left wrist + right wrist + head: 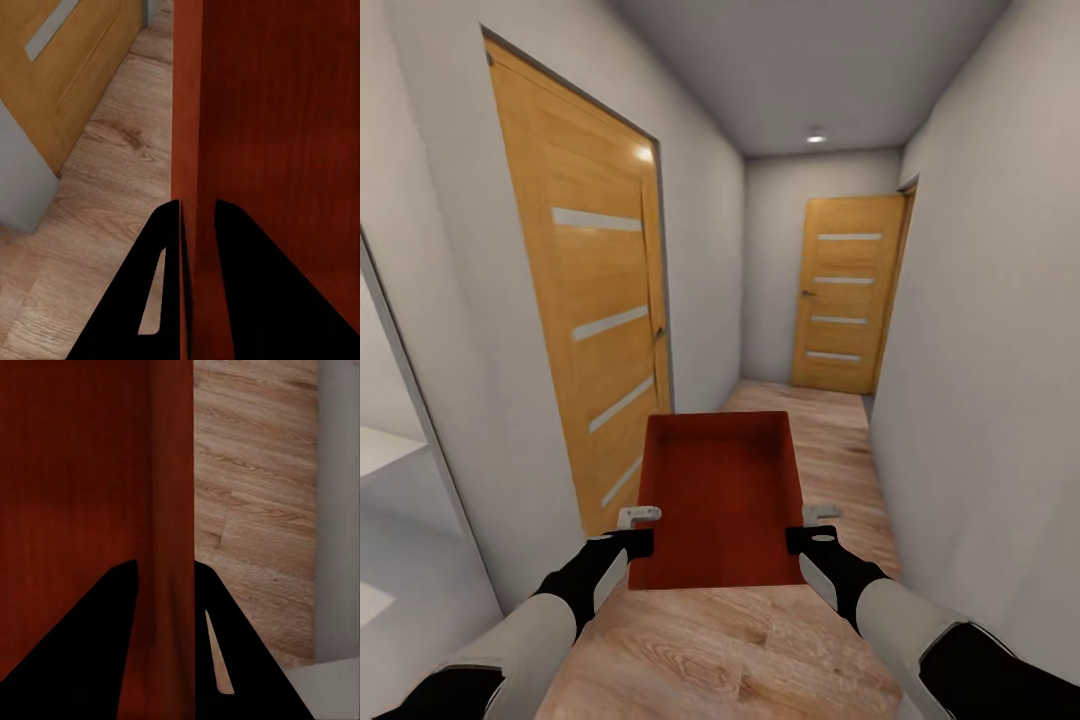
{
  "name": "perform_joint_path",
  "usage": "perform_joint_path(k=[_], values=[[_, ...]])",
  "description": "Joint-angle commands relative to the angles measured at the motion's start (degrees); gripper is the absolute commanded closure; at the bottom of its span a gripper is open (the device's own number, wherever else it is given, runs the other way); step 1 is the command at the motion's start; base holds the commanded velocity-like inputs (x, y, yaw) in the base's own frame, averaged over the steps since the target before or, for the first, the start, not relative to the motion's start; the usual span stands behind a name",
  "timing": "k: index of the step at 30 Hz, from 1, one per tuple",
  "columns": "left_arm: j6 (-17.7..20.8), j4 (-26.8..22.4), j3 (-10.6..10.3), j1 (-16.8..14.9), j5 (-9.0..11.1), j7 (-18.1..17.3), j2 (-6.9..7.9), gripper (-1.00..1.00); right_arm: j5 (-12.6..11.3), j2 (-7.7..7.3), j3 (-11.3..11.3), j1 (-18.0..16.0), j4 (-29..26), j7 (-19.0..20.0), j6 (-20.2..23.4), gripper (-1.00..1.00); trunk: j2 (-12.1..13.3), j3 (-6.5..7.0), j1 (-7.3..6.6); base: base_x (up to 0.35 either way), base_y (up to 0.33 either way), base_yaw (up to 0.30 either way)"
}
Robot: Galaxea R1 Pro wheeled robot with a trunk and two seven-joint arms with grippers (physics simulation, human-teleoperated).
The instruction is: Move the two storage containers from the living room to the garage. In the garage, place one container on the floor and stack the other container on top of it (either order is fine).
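In a wood-floored hallway we carry one storage container, left gripper and right gripper each pinching a side wall, garage stacking undone.

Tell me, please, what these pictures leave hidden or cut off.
- Head view: the bin's underside is hidden by the bin itself.
- Left wrist view: the left gripper's fingertips straddle the wall; the bin's far end is cut off.
- Right wrist view: likewise for the right gripper.

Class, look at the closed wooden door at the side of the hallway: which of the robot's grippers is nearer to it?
Left. The left gripper grips the container's wall on the side door's side; the right gripper grips the opposite wall, farther away.
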Motion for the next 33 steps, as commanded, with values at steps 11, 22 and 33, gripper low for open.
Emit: perform_joint_path(k=[11,22,33], values=[[0.1,-0.4,0.3,-0.1,-0.1,0.6,0.00,1.00,-2.0,-0.03,1.6,0.0,0.0,1.3,0.4,1.00,-0.1,-0.11,0.06,0.324,0.000,0.000],[0.1,-0.4,0.3,-0.1,-0.1,0.6,0.00,1.00,-2.0,-0.03,1.6,0.0,0.0,1.3,0.4,1.00,-0.1,-0.11,0.06,0.324,0.000,-0.158],[0.1,-0.4,0.3,-0.1,-0.1,0.6,0.00,1.00,-2.0,-0.03,1.6,0.0,0.0,1.3,0.4,1.00,-0.1,-0.11,0.06,0.324,0.000,-0.190]])
